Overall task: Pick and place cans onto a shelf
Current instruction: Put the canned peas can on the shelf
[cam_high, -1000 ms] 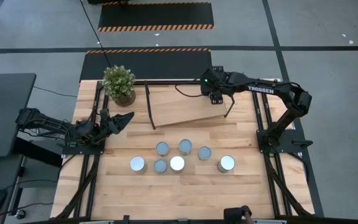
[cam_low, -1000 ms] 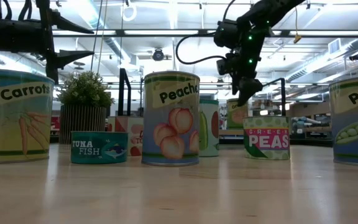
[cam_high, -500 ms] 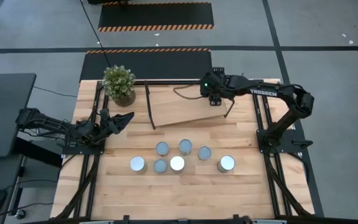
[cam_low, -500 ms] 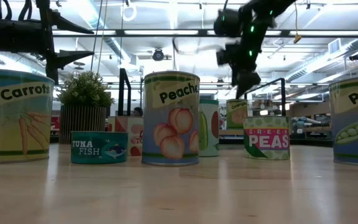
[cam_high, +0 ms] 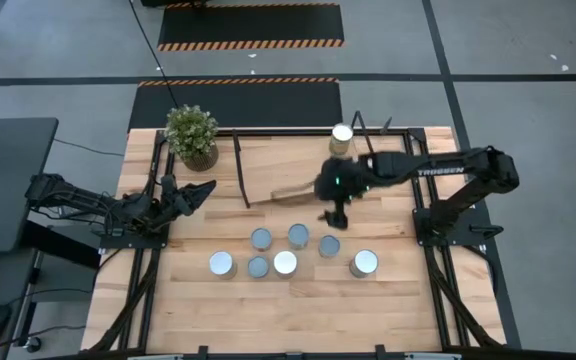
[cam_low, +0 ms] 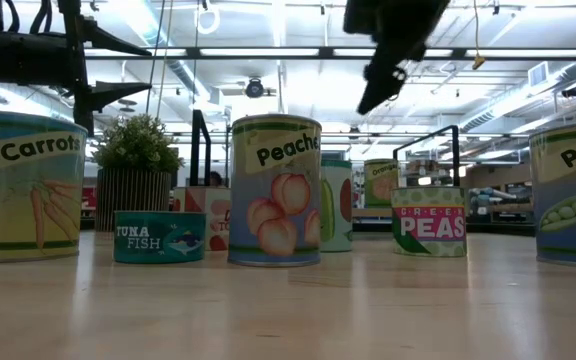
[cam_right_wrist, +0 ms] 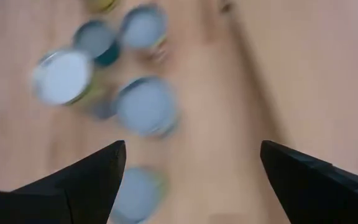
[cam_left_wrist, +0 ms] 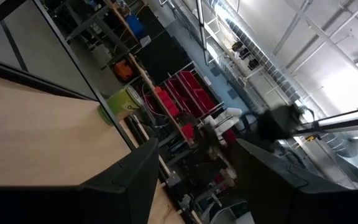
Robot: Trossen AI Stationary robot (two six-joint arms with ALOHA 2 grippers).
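One can (cam_high: 341, 136) stands on the shelf (cam_high: 288, 160) at the upper centre of the high view, near the board's far right corner; seven more wait on the wooden tabletop (cam_high: 298, 310) below it, so by this reckoning the job is barely begun. The seven sit in a loose cluster at lower centre, from the leftmost can (cam_high: 221, 263) to the largest can (cam_high: 364, 263) at the right end, close together but mostly apart. Every one stands upright, its long axis vertical and its round lid facing the overhead camera. In the low view the labels face the lens: a carrots can (cam_low: 23, 185) at far left, a flat tuna fish tin (cam_low: 159, 237), a tall peaches can (cam_low: 275, 190) at centre and a green peas can (cam_low: 429, 222) to its right.

The right gripper (cam_high: 332, 214) hangs between shelf and cluster, just above the nearest can (cam_high: 329, 245), its fingers spread wide and holding nothing. The left gripper (cam_high: 200, 189) waits at the left edge, beside the potted plant (cam_high: 191, 135), its jaws partly apart and empty.
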